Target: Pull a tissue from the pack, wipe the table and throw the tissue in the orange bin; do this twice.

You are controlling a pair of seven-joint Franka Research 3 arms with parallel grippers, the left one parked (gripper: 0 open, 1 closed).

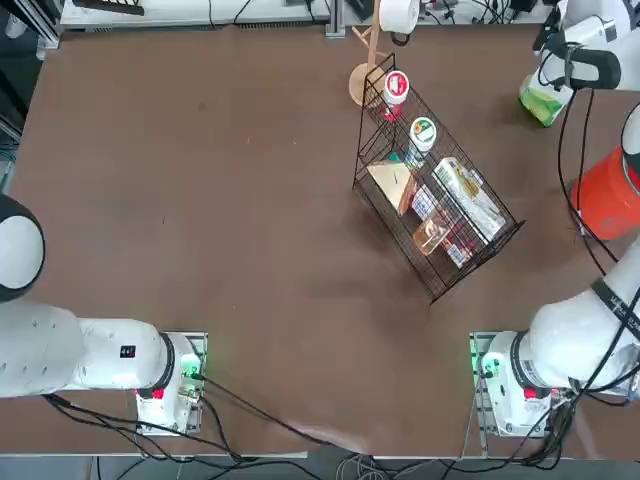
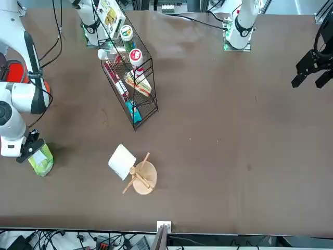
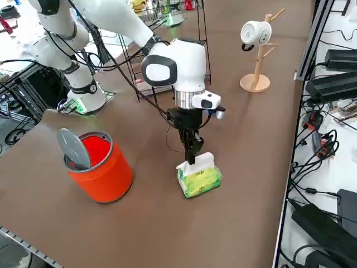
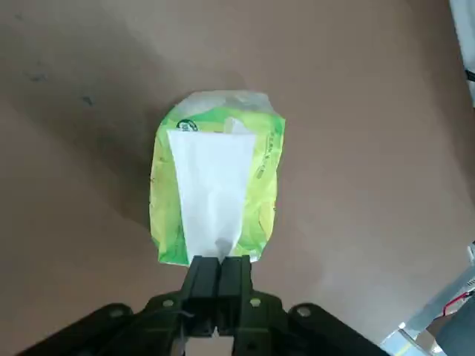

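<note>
From overhead, the pack lies near the table's far right corner, the orange bin close beside it. In the front view the right gripper hangs just above the pack. From the right side, the closed fingers pinch a white tissue rising from the pack. The wrist view shows the jaws fully shut on the tissue's tip — a slim hold. The light pack may lift with the sheet, or the tissue may tear or slip free.
</note>
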